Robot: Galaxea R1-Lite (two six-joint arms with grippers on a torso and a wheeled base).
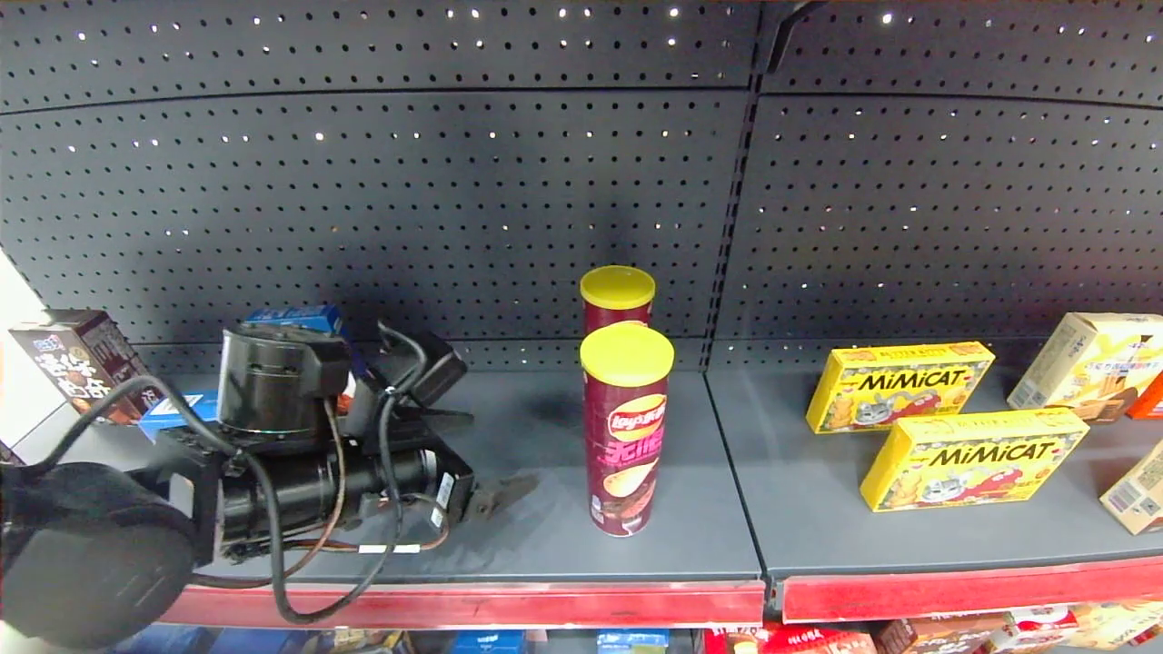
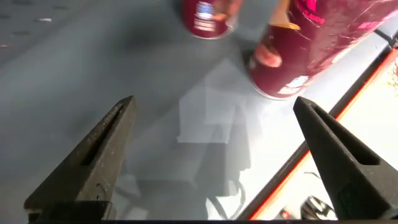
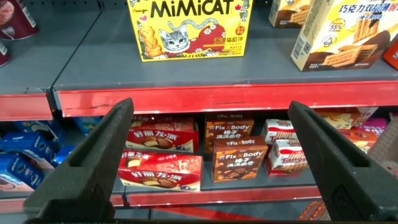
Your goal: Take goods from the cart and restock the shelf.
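Since the left pincer (image 2: pixel 214 106) is spread and empty, moving low over the shelf (image 1: pixel 545 554) just left of the near chip can (image 1: pixel 625 436), I read this as the release step: can set down, arm not yet backed out. Both cans stand upright mid-shelf, the far can (image 1: pixel 618 300) directly behind the near one.

Next move, my call: pull the left arm straight back to the left without clipping the near can, then go to the cart for more stock.

Right pincer (image 3: pixel 211 106) is also spread and empty, hanging off the shelf's near edge below the yellow boxes (image 1: pixel 972 459).

View differences:
- Left wrist: bare shelf between the fingers, can bases beyond the tips.
- Head: lids and the upright stance.
- Right wrist: lower-tier boxes (image 3: pixel 235 158) seen clearly; head view barely catches them.
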